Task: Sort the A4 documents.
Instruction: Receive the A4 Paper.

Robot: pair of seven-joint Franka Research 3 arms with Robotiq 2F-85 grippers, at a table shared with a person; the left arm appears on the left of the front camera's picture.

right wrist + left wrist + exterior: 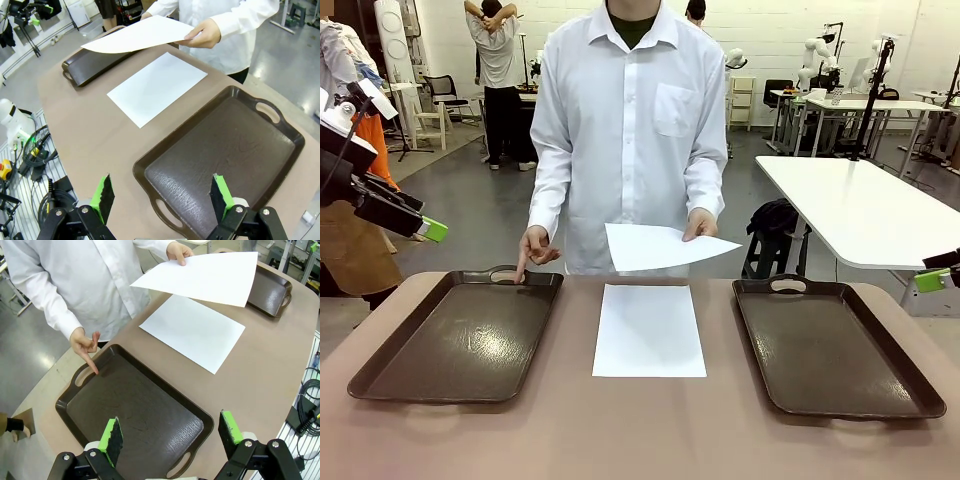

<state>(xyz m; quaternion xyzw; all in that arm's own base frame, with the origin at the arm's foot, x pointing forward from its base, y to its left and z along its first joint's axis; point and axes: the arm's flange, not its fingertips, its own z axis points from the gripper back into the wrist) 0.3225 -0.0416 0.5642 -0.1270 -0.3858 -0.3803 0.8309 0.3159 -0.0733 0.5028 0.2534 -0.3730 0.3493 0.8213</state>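
One white A4 document [649,330] lies flat on the table between two dark brown trays; the same sheet [192,331] [157,86] appears in both wrist views. A person in a white shirt holds a second A4 document [660,246] [205,276] [137,35] in the air above it with one hand, and points a finger of the other hand [532,250] [86,346] at the left tray's far handle. My left gripper [171,434] hovers open over the left tray [460,334] [135,410]. My right gripper [162,194] hovers open over the right tray [830,345] [222,150].
Both trays are bare. The brown table [640,430] has free surface in front of the flat sheet. Green fingertips [433,230] of the left arm and green fingertips [930,280] of the right arm sit at the picture's sides. A white table [860,205] stands behind on the right.
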